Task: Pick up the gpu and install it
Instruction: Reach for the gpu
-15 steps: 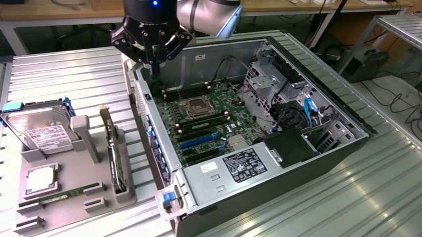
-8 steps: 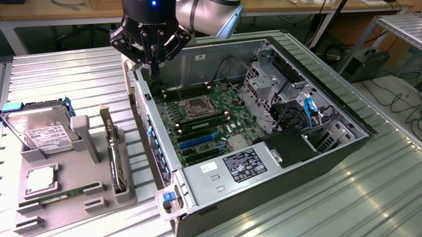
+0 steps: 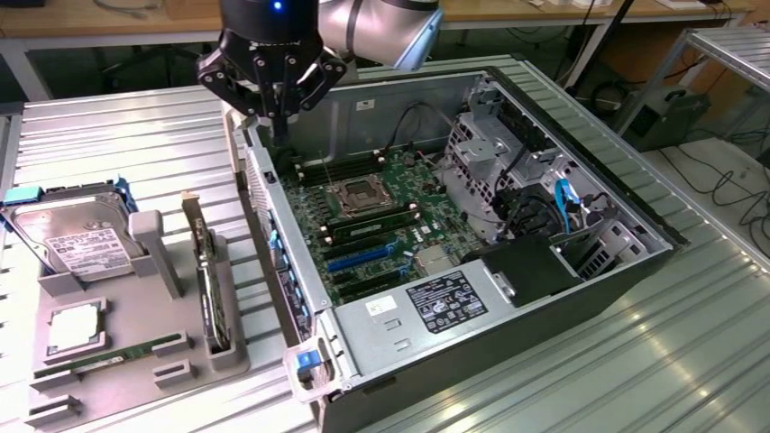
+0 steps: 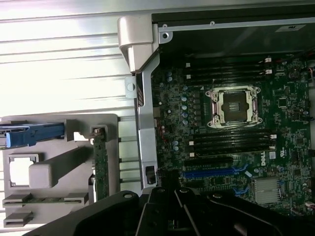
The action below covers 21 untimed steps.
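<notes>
Gripper (image 3: 279, 133), fingers pressed together w/ nothing in them, hangs over the open PC case (image 3: 361, 113) at its tray-side edge. The gpu (image 3: 212, 289) stands on edge in a slot of the grey holder tray (image 3: 126, 302), just beside the case on the exterior view's left. Prob light & stiff but thin, fragile: best pinched across the exposed top edge approx mid-length, clear of the bracket end, w/ gentle squeeze.
</notes>
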{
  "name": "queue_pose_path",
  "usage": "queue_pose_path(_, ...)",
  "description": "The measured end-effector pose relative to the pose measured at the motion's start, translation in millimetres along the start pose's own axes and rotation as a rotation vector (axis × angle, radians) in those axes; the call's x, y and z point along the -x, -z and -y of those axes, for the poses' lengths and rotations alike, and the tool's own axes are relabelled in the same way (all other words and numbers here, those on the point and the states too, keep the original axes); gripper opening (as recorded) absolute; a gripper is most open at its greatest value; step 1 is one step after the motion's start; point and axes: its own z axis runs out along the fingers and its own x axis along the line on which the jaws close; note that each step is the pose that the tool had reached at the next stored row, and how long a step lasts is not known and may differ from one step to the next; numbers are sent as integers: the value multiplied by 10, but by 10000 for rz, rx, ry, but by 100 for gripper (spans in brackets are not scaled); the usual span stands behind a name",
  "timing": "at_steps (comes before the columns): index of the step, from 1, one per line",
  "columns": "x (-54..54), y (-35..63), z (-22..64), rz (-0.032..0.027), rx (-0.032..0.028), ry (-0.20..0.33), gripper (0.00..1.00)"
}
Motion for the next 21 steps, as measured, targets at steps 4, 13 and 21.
queue_pose_path(4,-14,0,1,0,0,1,11)
queue_pose_path(13,-49,1,4,0,0,1,11)
queue_pose_path(21,-73,2,5,0,0,0,11)
